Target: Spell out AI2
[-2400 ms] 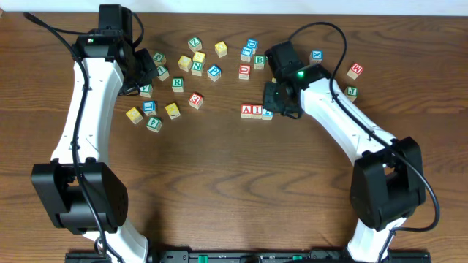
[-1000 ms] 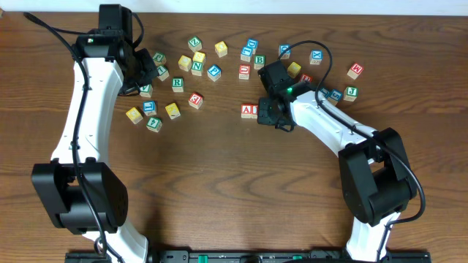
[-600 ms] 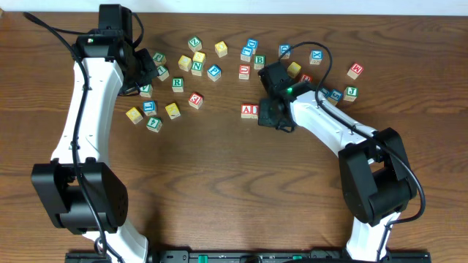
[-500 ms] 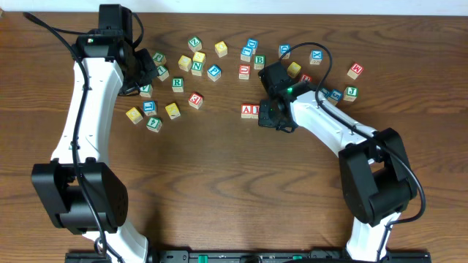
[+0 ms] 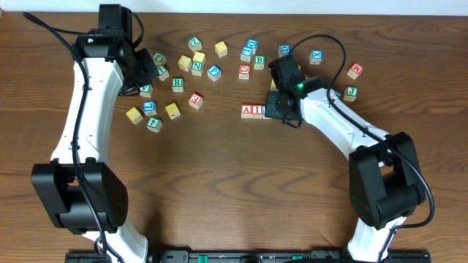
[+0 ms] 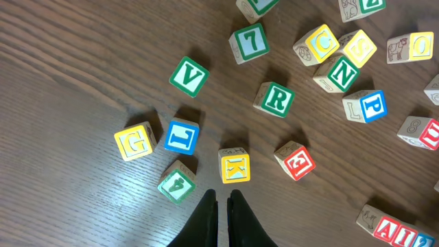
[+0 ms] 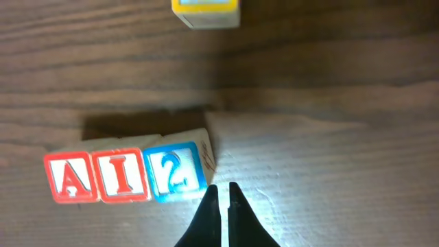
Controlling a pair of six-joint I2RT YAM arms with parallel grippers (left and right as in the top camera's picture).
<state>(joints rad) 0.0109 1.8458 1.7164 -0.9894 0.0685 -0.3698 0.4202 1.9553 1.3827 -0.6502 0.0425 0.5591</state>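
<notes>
We are finding left gripper (image 6: 221, 204) and right gripper (image 7: 221, 197) closed, empty; the right, hovering beside the light-wood blue-2 cube (image 7: 175, 171), is risking nudging it out of line with the red-A cube (image 7: 69, 177) and red-I cube (image 7: 122, 176).

Under my right wrist three touching cubes read in a row: the red A cube (image 7: 70, 177), the red I cube (image 7: 123, 177), the blue 2 cube (image 7: 175, 171). Under my left wrist I read the green 7 cube (image 6: 250, 42), green V cube (image 6: 188, 76), green R cube (image 6: 276, 99), green N cube (image 6: 337, 73), blue P cube (image 6: 370, 106), yellow G cube (image 6: 135, 140) and yellow K cube (image 6: 234, 167).
</notes>
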